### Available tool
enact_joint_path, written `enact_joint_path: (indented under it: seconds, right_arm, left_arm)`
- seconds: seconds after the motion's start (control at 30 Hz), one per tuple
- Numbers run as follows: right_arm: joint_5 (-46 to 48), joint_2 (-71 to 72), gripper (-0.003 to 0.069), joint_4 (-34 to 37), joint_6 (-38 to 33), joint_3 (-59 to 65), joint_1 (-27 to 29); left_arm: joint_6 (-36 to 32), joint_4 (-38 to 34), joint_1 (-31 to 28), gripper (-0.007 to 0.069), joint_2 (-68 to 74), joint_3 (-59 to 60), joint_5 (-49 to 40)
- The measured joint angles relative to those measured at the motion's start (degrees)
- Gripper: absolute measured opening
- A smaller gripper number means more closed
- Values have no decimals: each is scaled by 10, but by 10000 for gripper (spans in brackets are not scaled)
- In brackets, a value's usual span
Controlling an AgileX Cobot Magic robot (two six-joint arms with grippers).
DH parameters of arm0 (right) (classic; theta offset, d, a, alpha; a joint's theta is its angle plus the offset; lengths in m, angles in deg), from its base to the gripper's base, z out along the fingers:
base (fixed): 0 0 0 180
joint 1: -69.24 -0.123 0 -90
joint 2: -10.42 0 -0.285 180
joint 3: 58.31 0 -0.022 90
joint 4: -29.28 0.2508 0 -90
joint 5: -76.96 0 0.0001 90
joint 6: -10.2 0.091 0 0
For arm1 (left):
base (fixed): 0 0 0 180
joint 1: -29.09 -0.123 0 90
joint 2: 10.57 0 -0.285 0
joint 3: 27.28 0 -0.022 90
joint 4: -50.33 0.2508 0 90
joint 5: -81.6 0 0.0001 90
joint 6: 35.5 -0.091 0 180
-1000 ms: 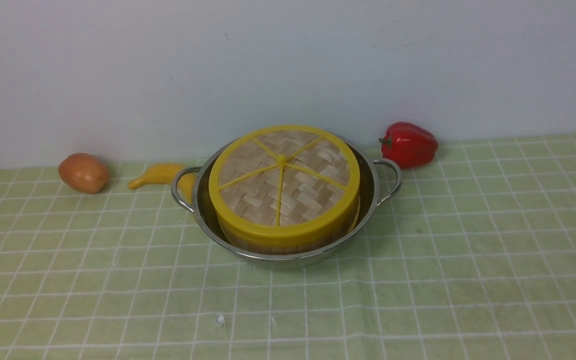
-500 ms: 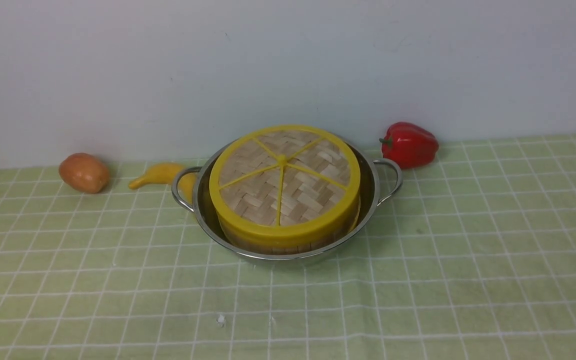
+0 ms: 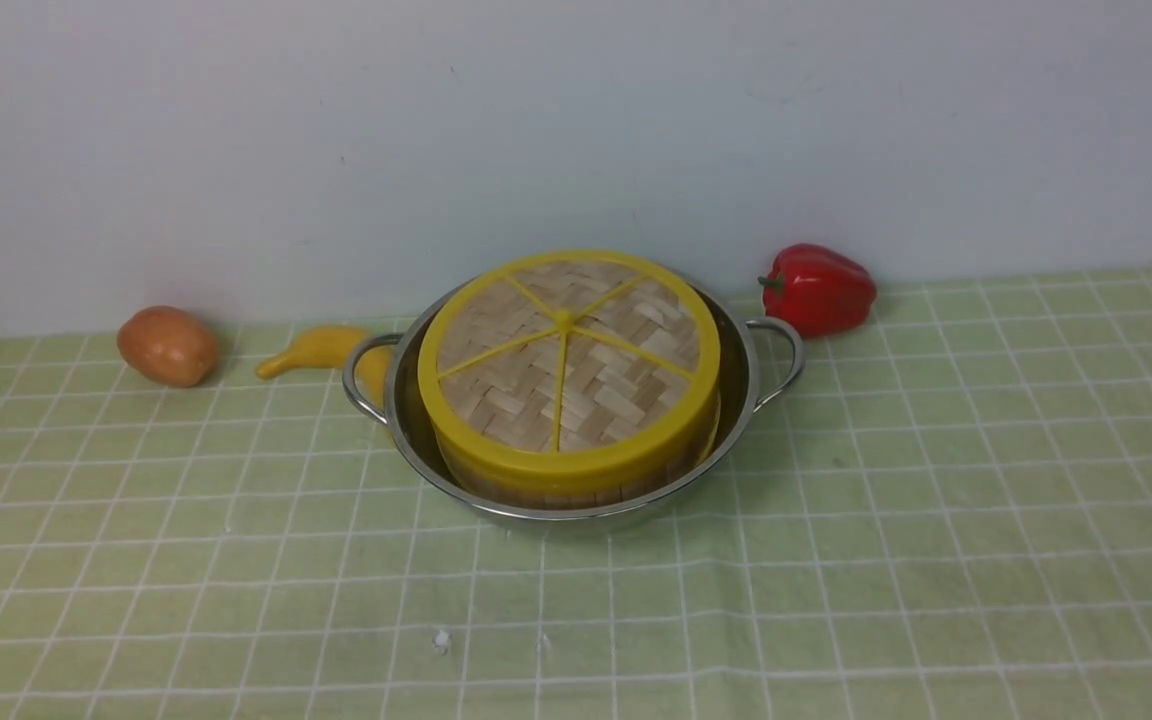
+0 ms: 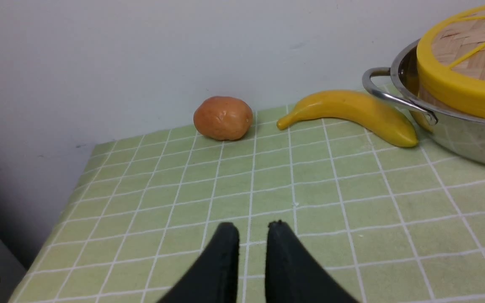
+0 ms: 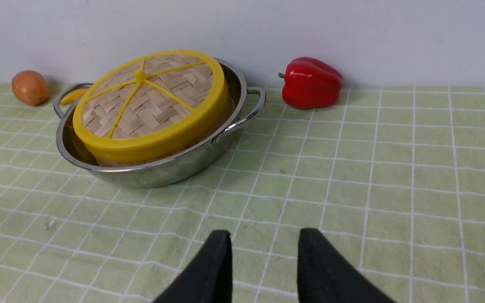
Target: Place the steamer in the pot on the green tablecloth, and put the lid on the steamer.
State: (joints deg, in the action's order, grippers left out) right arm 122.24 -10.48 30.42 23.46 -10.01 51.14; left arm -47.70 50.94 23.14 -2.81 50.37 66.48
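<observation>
Wide shiny steel pot [image 3: 576, 500] sits on light green grid tablecloth [image 3: 836, 560] over desk. Round bamboo steamer [image 3: 576, 488] inside pot — flat woven yellow-rimmed lid [image 3: 566, 365] on top, seemingly slightly tilted. Left tool [image 4: 251, 233] empty, narrow gap between jaws. Right tool [image 5: 263, 240] empty, jaws apart — both well clear of pot.

The scene is viewed from the front, slightly above, facing the wall, with the pot [image 3: 570, 420] centred at middle distance. The left wrist view is set low over the green tablecloth [image 4: 310, 189], angled toward the potato [image 4: 223, 118] and banana [image 4: 347, 115]. The right wrist view is held farther back, facing the wall. The pot and potato are shared by all three views.
</observation>
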Motion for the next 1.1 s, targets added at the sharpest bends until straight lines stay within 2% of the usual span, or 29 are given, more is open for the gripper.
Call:
enact_joint_path:
  seconds: [0.1,0.13,0.17,0.2,0.27,0.43,0.63,1.1]
  right_arm:
    - [-35,26,240,-30,-20,21,51]
    - [-39,28,240,-33,-20,23,51]
    - [-80,45,240,-49,-24,51,93]
    - [-92,50,240,-53,-24,55,97]
    - [-151,79,240,-67,-27,101,146]
    - [-245,128,240,-72,-24,211,204]
    - [-317,129,240,-65,-20,292,211]
    - [-296,129,240,-40,-18,293,211]
  left_arm:
    - [0,0,0,106,0,0,0]
    - [0,0,0,106,0,0,0]
    - [0,0,0,107,0,0,0]
    - [0,0,0,107,0,0,0]
    - [0,0,0,114,0,0,0]
    - [0,0,0,118,0,0,0]
    - [0,0,0,127,0,0,0]
    - [0,0,0,155,0,0,0]
